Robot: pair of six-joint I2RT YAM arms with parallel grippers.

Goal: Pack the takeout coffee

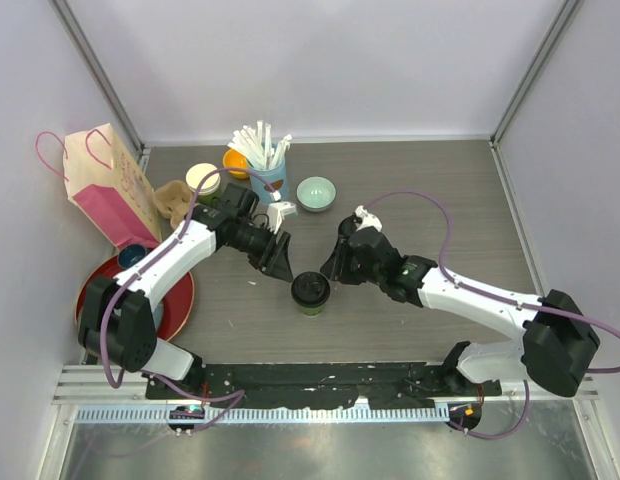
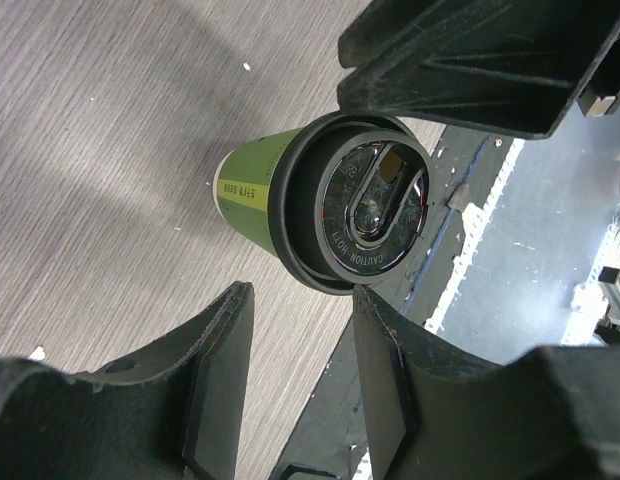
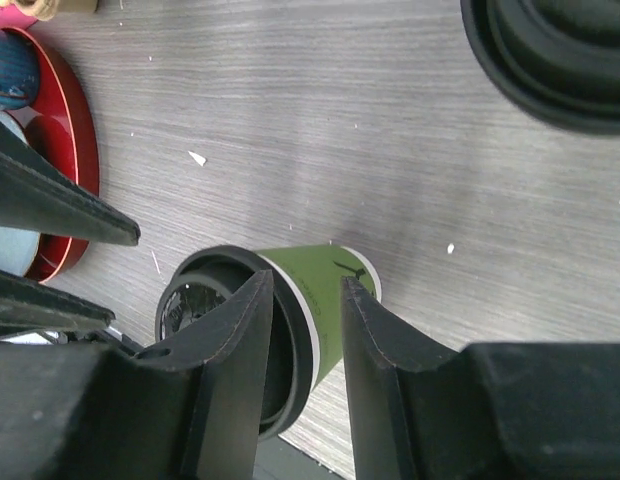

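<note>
A dark-green paper cup (image 1: 310,293) with a black lid stands upright on the grey table between my two grippers. In the left wrist view the cup (image 2: 252,185) and its lid (image 2: 365,205) lie just beyond my open, empty left gripper (image 2: 302,295), which sits at the cup's upper left (image 1: 278,258). My right gripper (image 1: 334,266) is at the cup's upper right. In the right wrist view its jaws (image 3: 302,285) are open and straddle the lid rim of the cup (image 3: 335,275); I cannot tell if they touch. A second green cup (image 1: 203,180), cream top showing, stands at the back left.
A blue cup of white straws (image 1: 267,165) and a pale green bowl (image 1: 315,193) stand behind the grippers. A cardboard cup carrier (image 1: 173,200), a pink-and-tan paper bag (image 1: 108,190) and a red plate (image 1: 180,300) are at the left.
</note>
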